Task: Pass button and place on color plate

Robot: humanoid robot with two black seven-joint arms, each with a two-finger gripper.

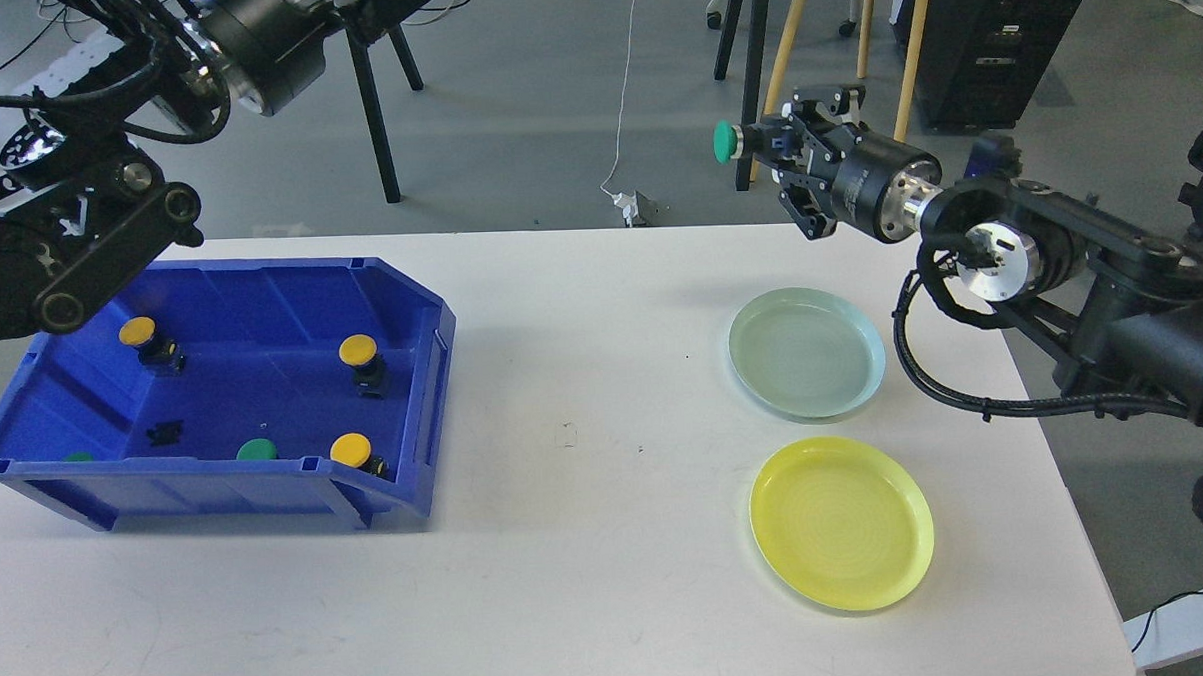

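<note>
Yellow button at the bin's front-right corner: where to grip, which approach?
Probably from above. The yellow button lies tilted against the blue bin's low front lip, its cap facing up and its dark body toward the corner. Grip the body just under the cap; the lip blocks a front approach.

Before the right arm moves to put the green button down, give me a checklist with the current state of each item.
1. Green button held in right gripper: ok, it sits at the fingertips.
2. Pale green plate free to receive it: ok, nothing on it.
3. Gripper above that plate: not ok, it hangs near the plate's far rim.
4. Yellow plate apart from the target: ok, a gap shows between them.
5. Left gripper out of the way: ok, it is held high, far from the plates.
</note>
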